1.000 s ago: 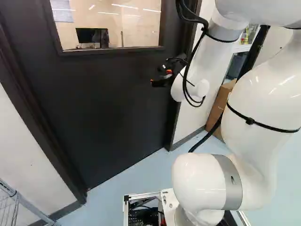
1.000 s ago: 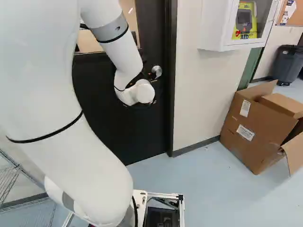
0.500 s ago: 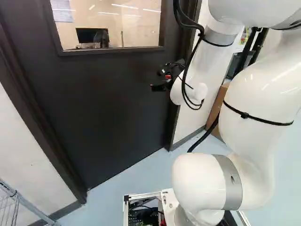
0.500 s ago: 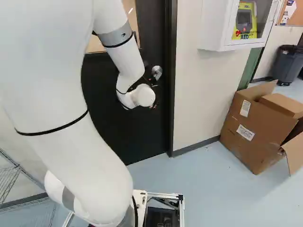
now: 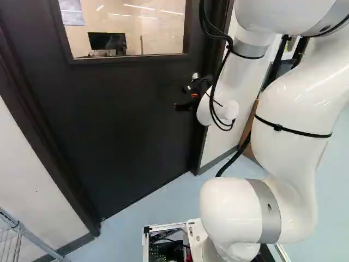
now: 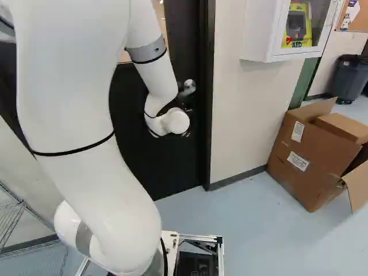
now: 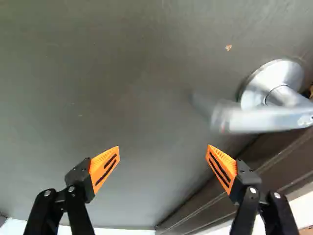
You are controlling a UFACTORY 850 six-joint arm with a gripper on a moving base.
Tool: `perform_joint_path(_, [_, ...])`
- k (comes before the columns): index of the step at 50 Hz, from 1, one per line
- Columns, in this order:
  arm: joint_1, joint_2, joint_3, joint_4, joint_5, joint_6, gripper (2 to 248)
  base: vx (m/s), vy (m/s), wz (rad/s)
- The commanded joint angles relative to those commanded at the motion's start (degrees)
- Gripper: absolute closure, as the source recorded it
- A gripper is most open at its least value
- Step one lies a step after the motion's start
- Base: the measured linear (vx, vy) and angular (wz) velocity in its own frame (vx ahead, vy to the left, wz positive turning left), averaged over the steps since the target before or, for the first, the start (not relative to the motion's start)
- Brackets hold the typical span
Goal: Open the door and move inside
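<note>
Spread wide, the black two-fingered gripper (image 5: 182,97) with its triangular orange pads hangs close to the large flat dark door (image 5: 125,114), nothing pinched between its tips. Taking twelve o'clock as straight ahead of the fingers, the wrist view puts the silver metal lever handle (image 7: 257,119) at about two o'clock from the gripper (image 7: 164,148), mounted on the door by its round silver plate (image 7: 271,84). Its lever reaches back toward the space ahead of the fingers (the free end is blurred, so I can't place it exactly), near one orange pad but apart from it.

The door sits shut in its dark straight-edged frame (image 6: 208,126). A rectangular glass window (image 5: 133,24) lies toward eleven o'clock in the left base view, with a black flat monitor (image 5: 106,41) showing through it. The thick white rounded arm (image 6: 86,115) rises from the joint at the foot of both base views.

Toward four o'clock in the right base view, an open brown cardboard box (image 6: 307,167) stands on the smooth pale blue floor (image 6: 247,236). A boxy white wall cabinet (image 6: 259,31) hangs toward one o'clock there, and a silver wire rack (image 5: 19,232) stands toward eight o'clock in the left base view
</note>
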Motion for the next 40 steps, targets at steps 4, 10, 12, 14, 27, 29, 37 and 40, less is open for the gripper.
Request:
perform_joint_path(4, [0.0,-0.6,-0.05,0.0,0.0,0.0,3,0.0,0.0,0.0])
perform_joint_path(10, [-0.01,-1.52,-0.13,0.0,0.0,0.0,3,0.0,0.0,0.0])
perform_joint_path(12, [-0.01,-1.83,-0.17,0.0,0.0,0.0,3,0.0,0.0,0.0])
perform_joint_path(14, [-0.01,-2.14,-0.2,0.0,0.0,0.0,3,0.0,0.0,0.0])
perform_joint_path(27, [-0.01,-3.36,-0.39,0.0,0.0,0.0,3,0.0,0.0,0.0])
perform_joint_path(29, [0.0,-3.46,-0.48,0.0,0.0,0.0,3,0.0,0.0,0.0])
perform_joint_path(37, [0.1,-4.22,-1.33,0.0,0.0,0.0,3,0.0,0.0,0.0])
perform_joint_path(40, [0.15,-4.55,-1.72,0.0,0.0,0.0,3,0.0,0.0,0.0])
